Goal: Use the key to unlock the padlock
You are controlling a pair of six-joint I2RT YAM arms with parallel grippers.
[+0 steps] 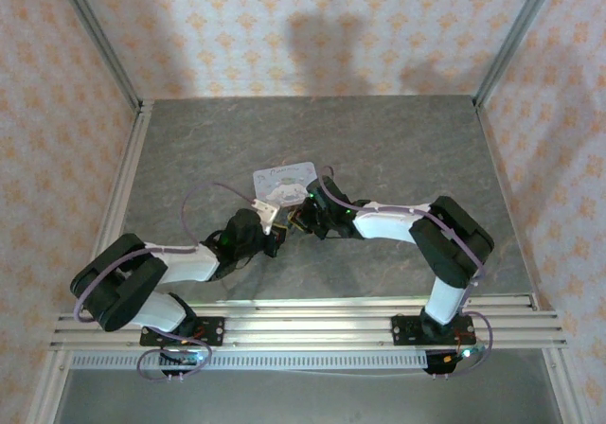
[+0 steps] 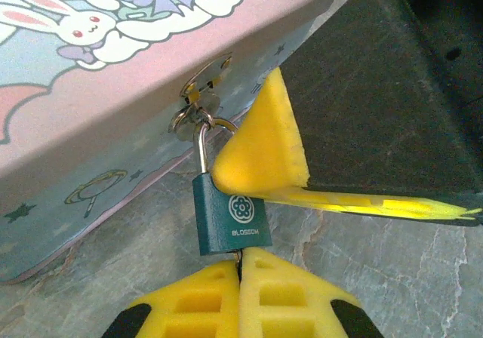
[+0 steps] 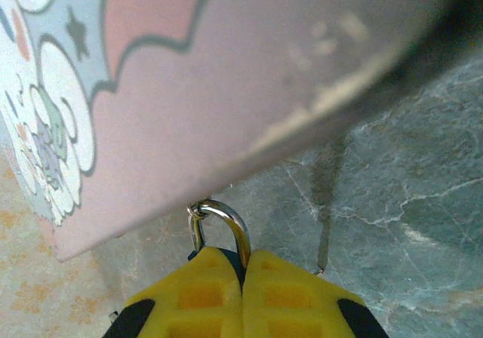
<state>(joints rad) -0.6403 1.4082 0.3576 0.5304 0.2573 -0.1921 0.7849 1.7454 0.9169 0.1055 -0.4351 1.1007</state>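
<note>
The left gripper [image 2: 240, 266] is clenched, its 2 yellow pads [image 2: 196, 300] pressed together just under the padlock [image 2: 230, 219] (if a key sits between them, I cannot tell). The padlock hangs by its shackle [image 3: 226, 216] from the hasp [image 2: 198, 96] of the pale-blue tin [image 2: 113, 112] on the grey table [image 2: 377, 262]. The right gripper [image 3: 243, 266] is also clenched, its tips touching the shackle.
</note>
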